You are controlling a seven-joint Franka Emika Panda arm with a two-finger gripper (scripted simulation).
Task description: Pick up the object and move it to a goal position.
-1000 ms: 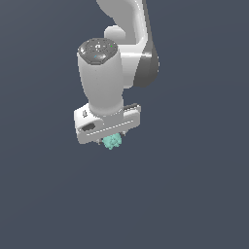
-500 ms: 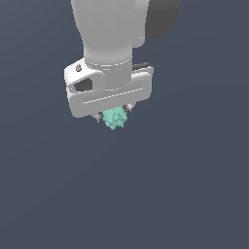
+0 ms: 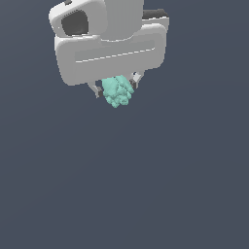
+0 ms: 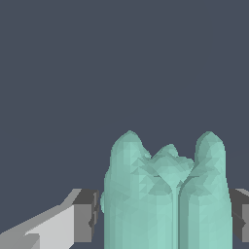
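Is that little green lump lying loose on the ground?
No, the mint-green lumpy piece sits between the white gripper's two fingers, held up with nothing under it.

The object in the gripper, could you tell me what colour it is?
Mint green, one plain colour: the object shows best in the wrist view.

There was one hand (image 3: 115,89), with two fingers (image 4: 82,216), and apparently just one knobbly turquoise object (image 3: 117,91).
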